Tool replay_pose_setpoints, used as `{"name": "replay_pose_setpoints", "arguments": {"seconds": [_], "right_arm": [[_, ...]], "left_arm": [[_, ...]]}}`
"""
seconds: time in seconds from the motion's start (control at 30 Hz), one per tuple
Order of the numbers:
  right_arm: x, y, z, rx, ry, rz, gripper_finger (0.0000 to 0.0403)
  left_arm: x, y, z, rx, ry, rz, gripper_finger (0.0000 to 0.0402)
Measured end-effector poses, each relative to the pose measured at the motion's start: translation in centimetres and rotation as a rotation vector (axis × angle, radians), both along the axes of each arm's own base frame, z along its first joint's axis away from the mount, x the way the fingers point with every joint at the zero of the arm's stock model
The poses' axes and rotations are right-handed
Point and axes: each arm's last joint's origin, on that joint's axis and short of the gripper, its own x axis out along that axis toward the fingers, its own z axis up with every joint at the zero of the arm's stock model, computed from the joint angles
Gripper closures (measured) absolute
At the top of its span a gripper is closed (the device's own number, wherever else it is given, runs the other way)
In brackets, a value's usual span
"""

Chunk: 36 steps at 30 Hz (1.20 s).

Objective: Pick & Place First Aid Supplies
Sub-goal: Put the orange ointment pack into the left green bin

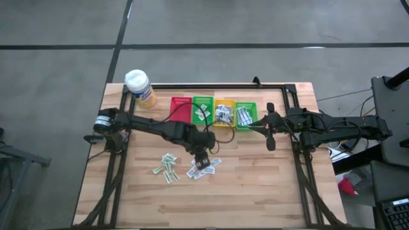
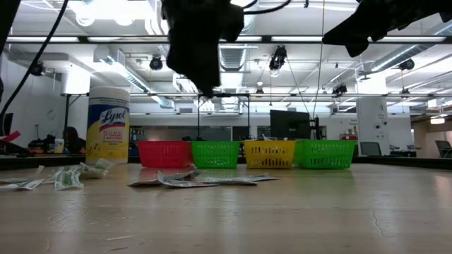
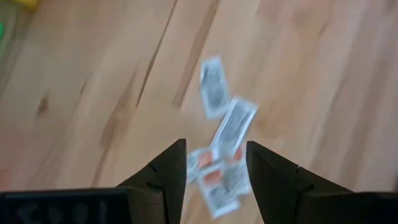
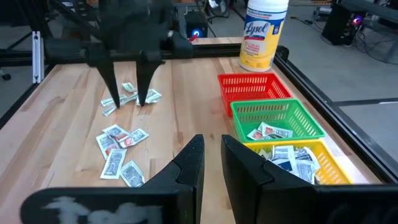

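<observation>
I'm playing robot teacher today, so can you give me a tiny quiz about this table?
1. True or false: the red basket is empty.
2. How many baskets stand in the row?
3. Pick one. The left gripper is: A, open above loose packets; B, shut on a packet; C, inside a basket.

Key: 1 true. 2 four. 3 A.

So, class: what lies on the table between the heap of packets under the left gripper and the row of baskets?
Only bare wood: in the right wrist view, nothing lies between the packets below the left gripper and the baskets.
</observation>
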Motion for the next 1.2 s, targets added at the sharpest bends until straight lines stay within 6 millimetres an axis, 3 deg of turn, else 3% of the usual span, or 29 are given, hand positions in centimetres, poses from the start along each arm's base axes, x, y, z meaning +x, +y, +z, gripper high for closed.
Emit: {"name": "replay_pose_setpoints", "arguments": {"seconds": [0.2,0.5,0.87,1.2], "right_arm": [[0.0,0.0,0.0,0.0,0.0,0.0,0.0351],[0.0,0.0,0.0,0.0,0.001,0.0,0.0351],[0.0,0.0,0.0,0.003,0.0,-0.001,0.0351],[0.0,0.0,0.0,0.003,0.0,-0.001,0.0351]], "left_arm": [[-0.5,-1.1,-1.8,0.107,0.13,-0.089,0.0243],[-1.0,-1.1,-4.5,0.223,0.178,-0.184,0.0243],[-1.6,-1.0,-7.5,0.315,0.168,-0.384,0.0243],[-1.4,-1.0,-8.3,0.351,0.12,-0.463,0.0243]]}}
